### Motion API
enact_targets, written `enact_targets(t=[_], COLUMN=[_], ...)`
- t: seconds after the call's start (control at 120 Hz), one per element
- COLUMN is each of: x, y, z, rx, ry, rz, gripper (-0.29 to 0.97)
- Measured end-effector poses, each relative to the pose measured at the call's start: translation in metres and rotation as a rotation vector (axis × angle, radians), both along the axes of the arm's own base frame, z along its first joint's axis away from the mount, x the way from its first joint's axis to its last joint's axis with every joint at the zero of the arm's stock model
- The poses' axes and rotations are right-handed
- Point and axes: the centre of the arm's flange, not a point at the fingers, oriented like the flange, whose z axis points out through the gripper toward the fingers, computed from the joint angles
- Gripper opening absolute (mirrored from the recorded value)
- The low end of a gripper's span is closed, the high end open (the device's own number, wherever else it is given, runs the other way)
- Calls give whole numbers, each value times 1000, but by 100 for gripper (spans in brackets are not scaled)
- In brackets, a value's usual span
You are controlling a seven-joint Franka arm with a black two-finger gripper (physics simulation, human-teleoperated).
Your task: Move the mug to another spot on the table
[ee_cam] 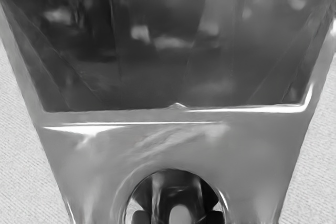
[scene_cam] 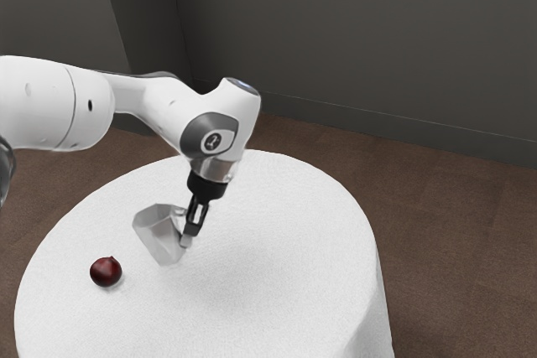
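Exterior view: the mug (scene_cam: 158, 236), a grey, angular, tapered vessel, is seen left of the middle of the round white bench (scene_cam: 294, 274), tilted well off upright. The tool (scene_cam: 186, 236) is closed on it from the exterior view's right side, the black fingers pinching what is judged to be the handle or the wall just beside it. Whether the mug's base is touching the bench cannot be told; a soft shadow is cast just beneath it.

In the wrist view the mug (ee_cam: 173, 145) is seen close under the hand, with the handle loop (ee_cam: 128, 195) nearest the tool and the bench (ee_cam: 21, 182) showing on either side.

The main risk is judged to lie in the grasp itself. The mug is held off-centre, by one side, so its weight is carried away from the fingers. On a smooth, glossy surface it could be swung further round or slid out if the arm is moved quickly.

If the mug is set down at this tilt, it could be tipped onto its side and rolled, so it should be levelled before release.

A small dark red fruit (scene_cam: 106, 271) lies near the bench's edge, to the mug's left and apart from it. It could be knocked off if the mug is carried that way, so a spot on the bare right side is judged safer.
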Motion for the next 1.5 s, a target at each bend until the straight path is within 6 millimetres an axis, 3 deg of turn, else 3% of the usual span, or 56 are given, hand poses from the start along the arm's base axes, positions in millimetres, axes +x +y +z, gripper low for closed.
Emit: enact_targets(t=[0.167,0.308,0.525,1.317,1.5], x=[15,37,55,74,77], y=[31,43,44,56,49], z=[-8,-14,-24,-59,-58], rx=[-15,-31,-55,-123,-129], ry=[27,27,38,4,-15], rz=[-3,-31,-92,-235,-264], gripper=[-8,-8,-8,-8,28])
